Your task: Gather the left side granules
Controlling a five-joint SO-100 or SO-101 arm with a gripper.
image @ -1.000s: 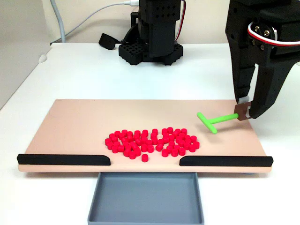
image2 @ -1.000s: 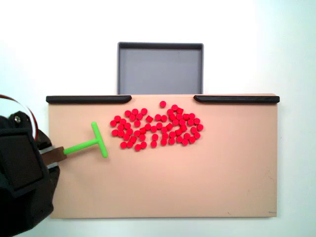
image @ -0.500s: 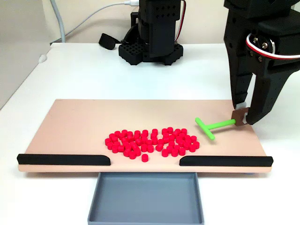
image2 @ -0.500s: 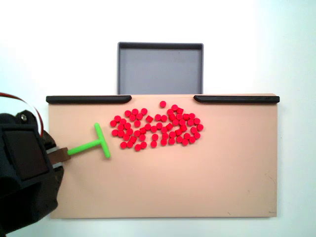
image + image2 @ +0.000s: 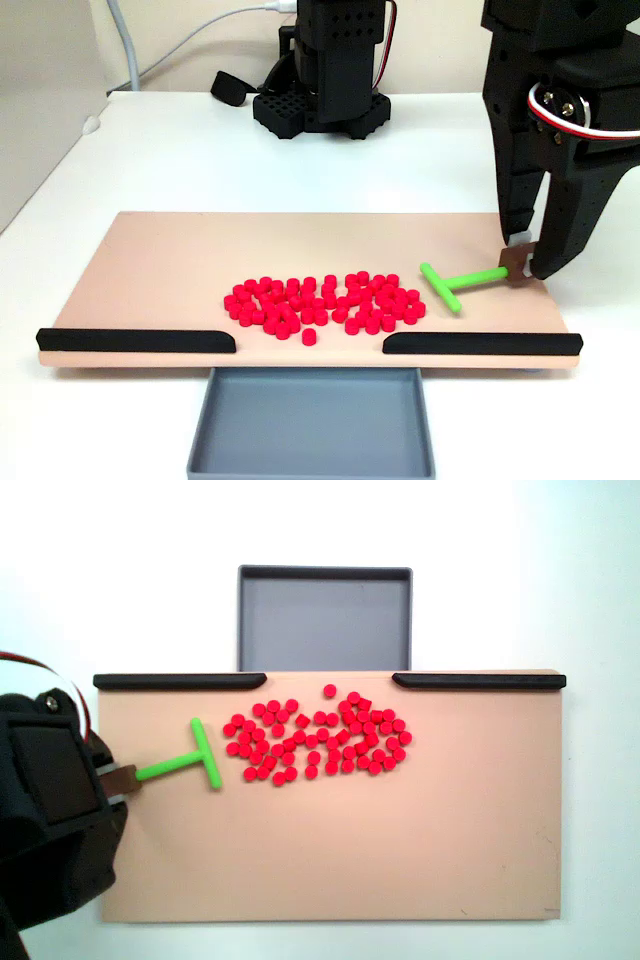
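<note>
The red granules (image 5: pixel 325 301) lie in a loose heap on the tan board (image 5: pixel 170 260), near its front rails; from above the granules (image 5: pixel 317 736) sit just below the gap between the rails. My gripper (image 5: pixel 520 262) is shut on the brown end of the green T-shaped stick (image 5: pixel 458 281) at the board's right end. The stick's crossbar stands a short way right of the heap. In the fixed view from above, the gripper (image 5: pixel 118 781) is at the left edge and the stick (image 5: pixel 190 762) points right, its crossbar close to the leftmost granules without touching them.
A grey tray (image 5: pixel 310 420) sits below the gap between two black rails (image 5: pixel 135 340) (image 5: pixel 480 343). One granule (image 5: pixel 329 690) lies apart near the gap. The arm's black base (image 5: pixel 325 95) and a cable stand behind the board. White table surrounds the board.
The gripper has carried the green stick toward the front rails and slightly nearer the heap. The granules have not moved.
</note>
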